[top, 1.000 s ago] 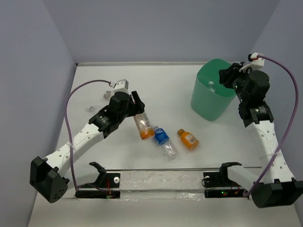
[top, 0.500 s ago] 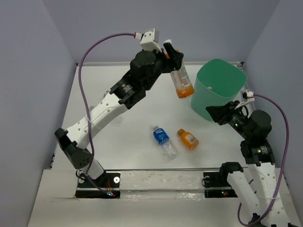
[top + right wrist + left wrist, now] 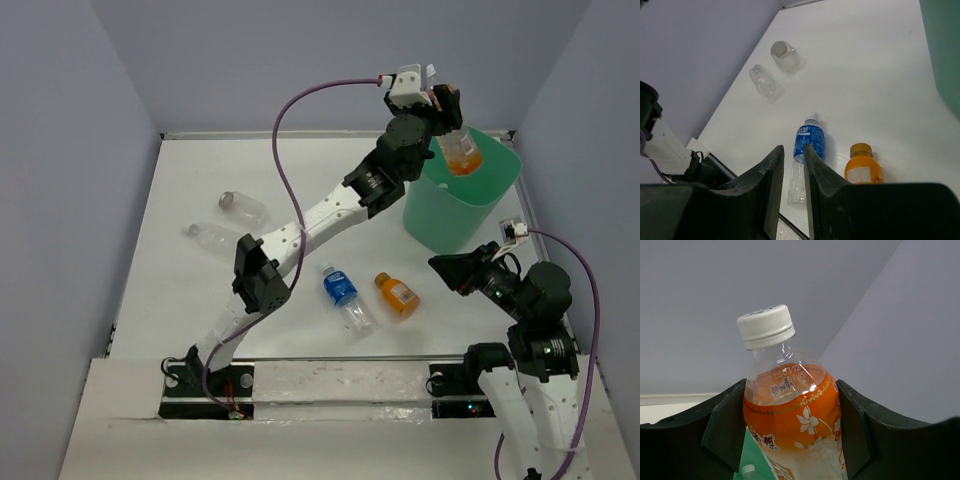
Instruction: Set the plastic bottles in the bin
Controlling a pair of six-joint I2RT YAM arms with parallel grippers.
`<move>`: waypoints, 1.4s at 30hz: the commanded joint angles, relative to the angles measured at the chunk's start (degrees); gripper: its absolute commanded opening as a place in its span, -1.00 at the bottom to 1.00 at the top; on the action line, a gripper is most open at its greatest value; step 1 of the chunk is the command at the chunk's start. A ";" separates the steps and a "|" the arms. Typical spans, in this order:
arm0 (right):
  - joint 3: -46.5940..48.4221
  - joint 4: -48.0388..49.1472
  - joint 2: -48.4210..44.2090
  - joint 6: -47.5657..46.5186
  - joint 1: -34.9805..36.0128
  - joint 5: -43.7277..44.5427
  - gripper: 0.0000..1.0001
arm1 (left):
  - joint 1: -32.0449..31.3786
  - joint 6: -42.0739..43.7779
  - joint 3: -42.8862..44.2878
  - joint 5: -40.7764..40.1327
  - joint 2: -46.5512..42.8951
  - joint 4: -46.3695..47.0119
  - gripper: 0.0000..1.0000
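My left gripper (image 3: 447, 112) is shut on the tall orange bottle (image 3: 461, 152), holding it over the mouth of the mint-green bin (image 3: 445, 215). In the left wrist view the white-capped orange bottle (image 3: 790, 410) fills the space between the fingers (image 3: 725, 430), with the bin's green (image 3: 751, 456) below. A blue-labelled bottle (image 3: 342, 290) and a stubby orange bottle (image 3: 397, 294) lie mid-table. Two clear bottles (image 3: 243, 207) (image 3: 213, 236) lie at the left. My right gripper (image 3: 440, 268) hovers near the bin's front, open by a narrow gap and holding nothing, and it points at the blue-labelled bottle (image 3: 809, 142).
A small white-capped bottle (image 3: 747, 471) shows inside the bin. The right wrist view has the stubby orange bottle (image 3: 862, 167), both clear bottles (image 3: 785, 55) (image 3: 765, 82) and the bin wall (image 3: 942, 50) at the right. The left arm's cable (image 3: 300, 110) arches over the table.
The left arm lifted the tall orange bottle off the table and swung it right, over the bin. The right arm drew back from the bin toward the near side, and its jaws narrowed.
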 commanded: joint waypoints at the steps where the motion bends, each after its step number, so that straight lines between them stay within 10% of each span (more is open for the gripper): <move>1: 0.03 -0.67 -1.66 1.06 -0.01 -3.13 -0.44 | -1.58 7.83 6.96 -5.82 4.75 13.01 -0.29; 5: 0.73 -1.02 -2.02 0.79 -0.01 -3.31 -0.44 | -1.67 10.04 6.08 -4.95 7.57 16.63 0.00; 9: 1.53 -1.81 -1.14 -0.26 -0.01 -3.05 -0.37 | -1.67 10.40 3.80 -2.05 7.23 16.99 0.98; 17: 1.88 -1.63 0.44 -1.84 -0.01 -2.26 0.63 | -1.67 14.17 -0.15 2.88 -7.05 5.69 0.98; 27: 0.65 7.41 15.02 -0.44 7.09 -4.56 0.68 | 1.31 -2.67 -46.60 -3.45 -47.76 -14.82 0.98; 33: 8.10 6.56 31.70 -5.61 33.87 20.74 0.70 | 12.79 -20.51 -75.72 -1.01 -69.91 -27.11 0.98; 42: 20.58 2.58 57.90 -10.72 44.10 35.00 0.80 | 29.08 -30.29 -97.88 3.05 -84.79 -29.34 0.98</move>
